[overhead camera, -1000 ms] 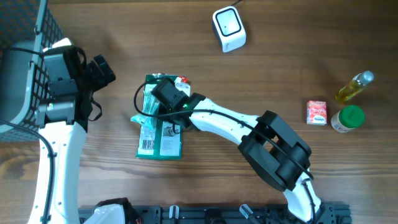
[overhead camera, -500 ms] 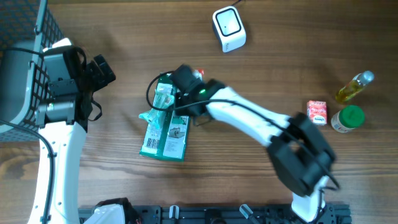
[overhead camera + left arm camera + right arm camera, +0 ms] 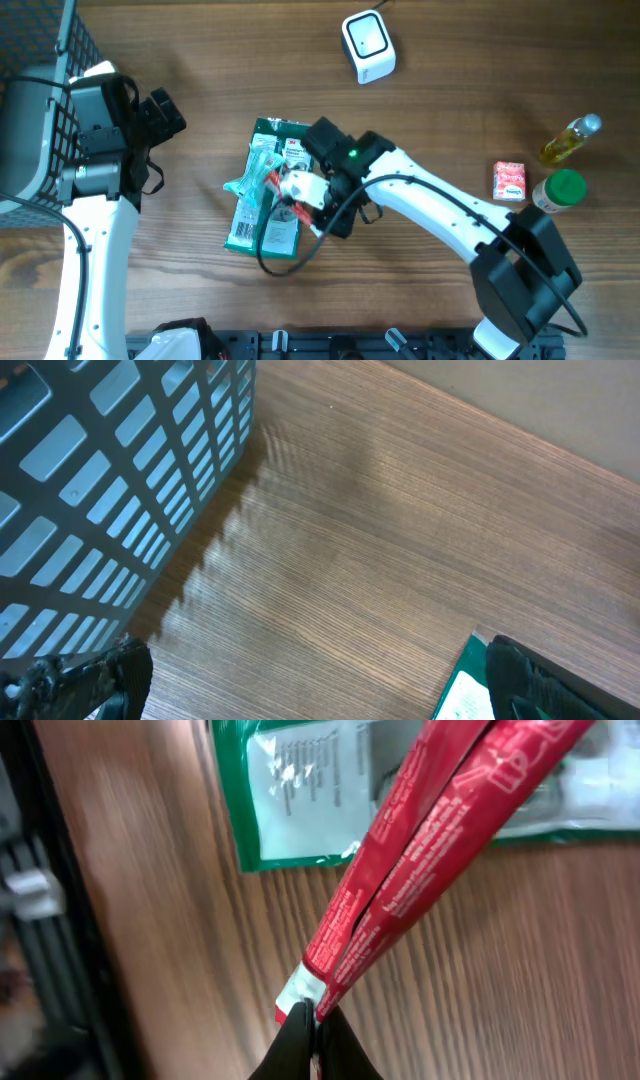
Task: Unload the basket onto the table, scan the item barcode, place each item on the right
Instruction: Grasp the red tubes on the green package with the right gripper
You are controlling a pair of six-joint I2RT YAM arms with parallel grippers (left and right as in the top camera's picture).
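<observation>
On the table [image 3: 200,60], seen from overhead, a flat packet [image 3: 245,228] lies just off centre toward 9 o'clock. The scanner [image 3: 368,45] stands near the table's 12 o'clock edge, well apart from the packet. The basket [image 3: 30,60] fills the 10 o'clock corner, and the left gripper [image 3: 170,112] sits just beside it at its 3 o'clock. At the table's 3 o'clock, a carton [image 3: 509,181] lies at 9 o'clock of a jar [image 3: 558,191], just beside it. A bottle [image 3: 570,138] lies at the jar's 12 o'clock. The right gripper [image 3: 312,1025] hangs over the packet and pinches the end of a sachet [image 3: 420,840] that crosses above it.

Slatted basket [image 3: 120,490], wooden table [image 3: 400,540], corner of green packet [image 3: 458,700] lower right
</observation>
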